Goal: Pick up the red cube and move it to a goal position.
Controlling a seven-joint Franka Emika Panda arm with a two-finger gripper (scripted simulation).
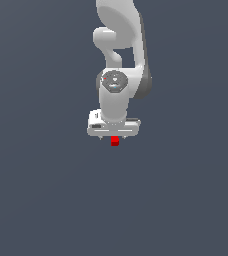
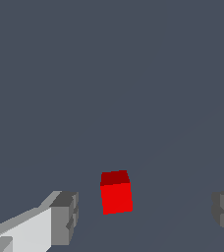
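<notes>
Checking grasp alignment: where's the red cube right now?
In the exterior view the red cube sits just below the gripper, near centre. The wrist view shows it between the open fingers, touching neither.

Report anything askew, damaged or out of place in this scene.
Nothing stands out. The red cube looks intact and sits squarely between the open jaws of the gripper, touching neither finger. No spill or damage shows on the plain grey surface.

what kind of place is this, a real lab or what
Most likely a bare simulated test scene, not a real room: a flat, featureless grey floor, one white arm with its hand open, and a single plain red cube between the fingers.
</notes>
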